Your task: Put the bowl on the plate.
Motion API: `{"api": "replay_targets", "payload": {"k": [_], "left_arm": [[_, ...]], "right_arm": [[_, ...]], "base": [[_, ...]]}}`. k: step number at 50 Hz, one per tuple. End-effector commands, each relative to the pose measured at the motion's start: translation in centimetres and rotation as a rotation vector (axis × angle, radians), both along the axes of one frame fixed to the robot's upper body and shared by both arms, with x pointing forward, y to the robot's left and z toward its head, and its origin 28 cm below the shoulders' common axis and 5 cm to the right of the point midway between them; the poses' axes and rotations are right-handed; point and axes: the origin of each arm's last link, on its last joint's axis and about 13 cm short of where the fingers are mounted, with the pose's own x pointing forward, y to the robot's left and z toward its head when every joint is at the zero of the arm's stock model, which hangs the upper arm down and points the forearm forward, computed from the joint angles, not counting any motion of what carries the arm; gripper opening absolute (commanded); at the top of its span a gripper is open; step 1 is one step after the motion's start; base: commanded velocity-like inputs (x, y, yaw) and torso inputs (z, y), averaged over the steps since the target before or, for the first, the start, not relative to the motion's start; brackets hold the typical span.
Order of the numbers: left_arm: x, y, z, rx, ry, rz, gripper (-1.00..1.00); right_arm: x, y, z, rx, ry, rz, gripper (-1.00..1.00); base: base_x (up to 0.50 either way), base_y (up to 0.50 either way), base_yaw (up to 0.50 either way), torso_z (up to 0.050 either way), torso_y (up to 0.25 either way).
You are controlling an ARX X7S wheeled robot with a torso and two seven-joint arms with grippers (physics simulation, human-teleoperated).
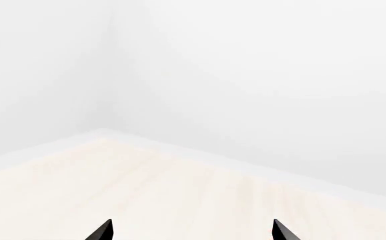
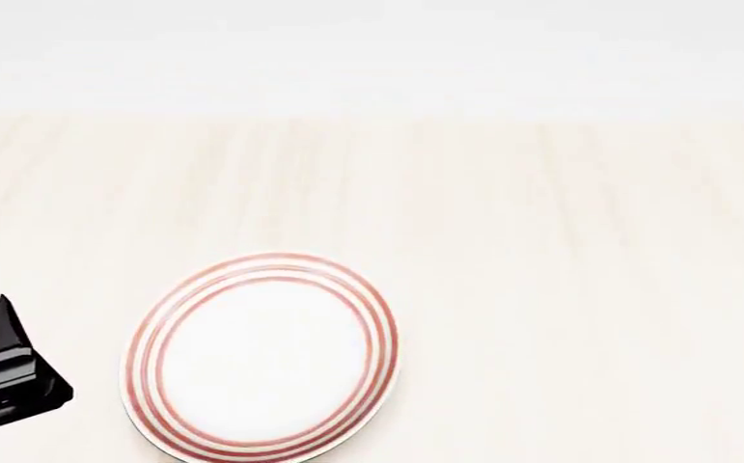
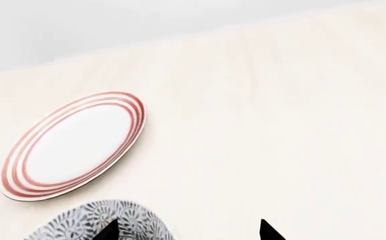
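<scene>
Bowl (image 3: 102, 224) sits on the pale tabletop (image 2: 539, 241) just beside the empty plate (image 2: 262, 359), near the front edge, under the right gripper (image 3: 187, 231), whose jaws are spread wide and hold nothing, as are the left gripper's (image 1: 191, 231).

Bright, even, washed-out light; sharp renders; faint shadows.

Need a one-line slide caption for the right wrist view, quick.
Right pincer, fingertips apart, poised by the floral bowl, with the empty red-ringed plate lying apart from it on the pale wooden table.
</scene>
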Motion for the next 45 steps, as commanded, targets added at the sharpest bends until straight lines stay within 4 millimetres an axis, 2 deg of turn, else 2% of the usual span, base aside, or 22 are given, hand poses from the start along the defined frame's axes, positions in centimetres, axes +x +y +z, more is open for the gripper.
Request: {"api": "replay_targets", "payload": {"k": [1, 17, 45], "left_arm": [[0.6, 0.3, -0.1, -0.008, -0.005, 0.022, 1.0], [0.5, 0.3, 0.0, -0.007, -0.012, 0.02, 1.0], [0.3, 0.3, 0.0, -0.014, -0.021, 0.016, 1.0]], "right_arm": [[0.9, -0.4, -1.4, 0.015, 0.049, 0.015, 1.0], [1.5, -0.5, -2.1, 0.036, 0.136, 0.006, 1.0], [1.6, 0.1, -3.8, 0.06, 0.257, 0.108, 1.0]], "base": [[0.0, 0.0, 0.0, 0.0, 0.0], [0.0, 0.0, 0.0, 0.0, 0.0], [0.0, 0.0, 0.0, 0.0, 0.0]]}}
